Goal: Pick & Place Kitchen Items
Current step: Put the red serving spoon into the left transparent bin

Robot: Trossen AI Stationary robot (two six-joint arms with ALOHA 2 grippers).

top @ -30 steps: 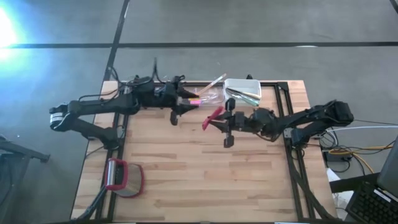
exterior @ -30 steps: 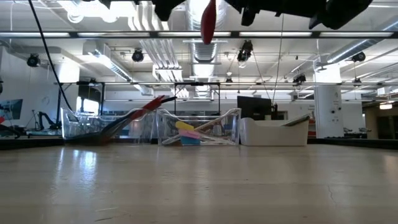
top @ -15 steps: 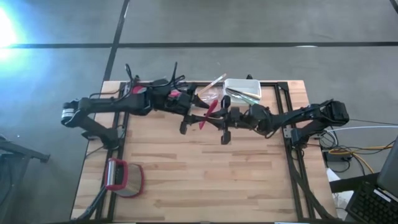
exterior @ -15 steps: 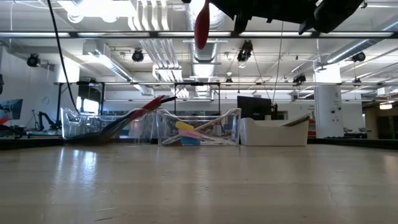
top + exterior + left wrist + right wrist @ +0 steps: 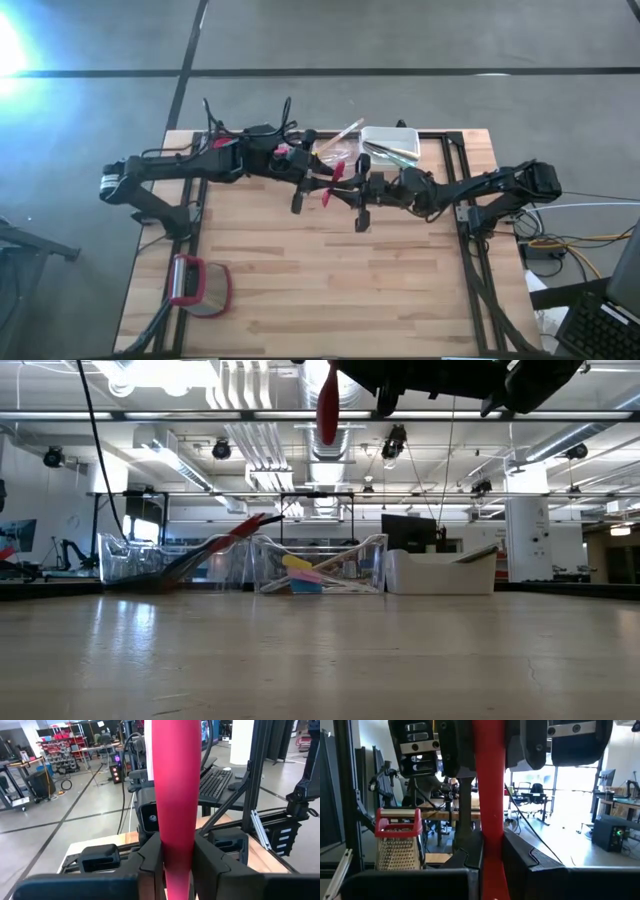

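You had one red spatula (image 5: pixel 332 185) pinched by two grippers, held in the air above the middle of the wooden table (image 5: pixel 300 280), nearer its back edge. The left gripper (image 5: pixel 176 862) had just closed on the handle at one point, and the right gripper (image 5: pixel 490 852) clamped it at another. Its long axis ran slantwise across the table in the high view; in the low view the spatula hung almost upright.

Near the front left corner lay one red-framed grater (image 5: pixel 198 285), well apart. Along the back edge stood three tubs: a clear tub (image 5: pixel 320 570) with yellow, pink and blue pieces, another clear tub (image 5: pixel 150 565) with red and dark utensils, and a white tub (image 5: pixel 440 572). Nothing stood between the spatula and them.
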